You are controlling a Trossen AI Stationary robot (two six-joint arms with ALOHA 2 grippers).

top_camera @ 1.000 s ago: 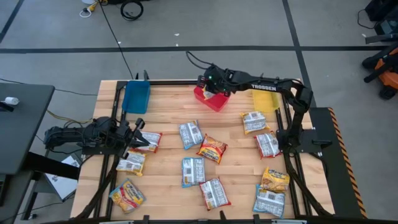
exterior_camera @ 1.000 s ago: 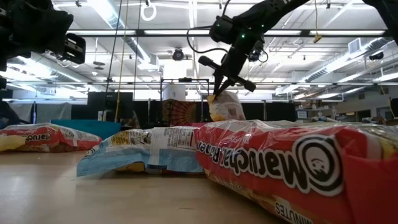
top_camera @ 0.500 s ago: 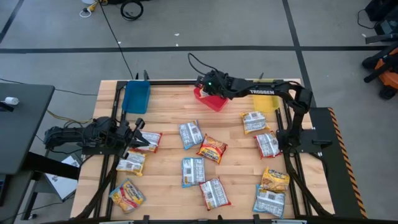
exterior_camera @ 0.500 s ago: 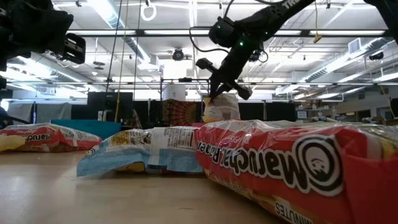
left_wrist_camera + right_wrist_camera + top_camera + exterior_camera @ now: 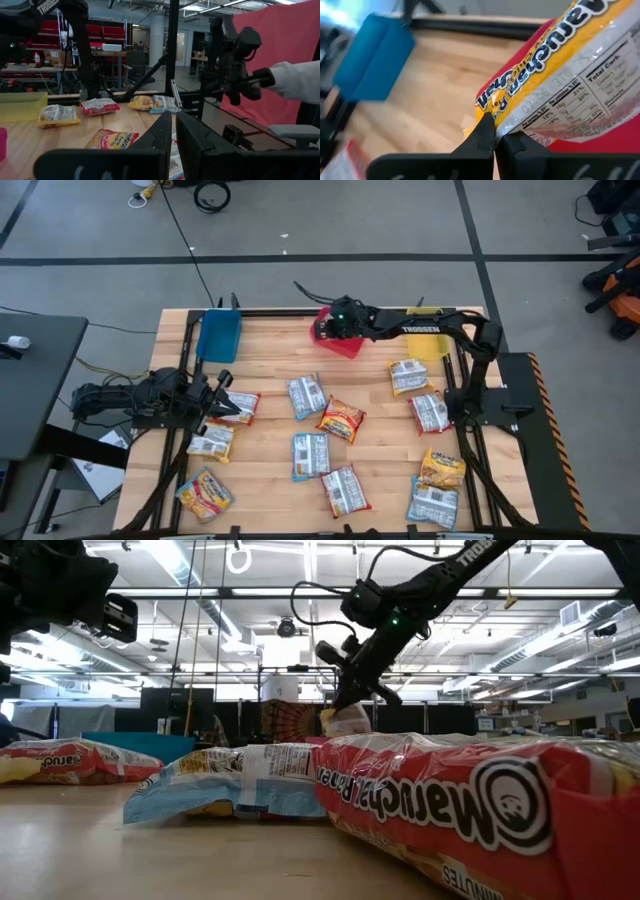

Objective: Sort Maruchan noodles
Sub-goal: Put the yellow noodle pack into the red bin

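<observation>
Right gripper (image 5: 322,330): at the upper middle of the high view, over the red bin (image 5: 345,343); its fingers are clenched on one corner of a yellow packet (image 5: 560,70).
Held packet: hangs from the fingertips above the red bin; in the low view it dangles at mid-frame under the gripper (image 5: 345,700), behind the nearer packets.
Left gripper (image 5: 222,402): at the left middle of the high view, raised beside the table's left edge, fingers almost together with nothing between them.
Nearest packets: a red one (image 5: 240,407) lies just by the left gripper, another (image 5: 212,441) below it.
Other noodles: scattered flat on the table (image 5: 265,355); a blue packet (image 5: 307,396) and an orange one (image 5: 341,419) at centre, more toward the lower and right parts of the frame.
Bins: blue bin (image 5: 218,335) at upper left, yellow bin (image 5: 426,340) at upper right, the red one between them.
</observation>
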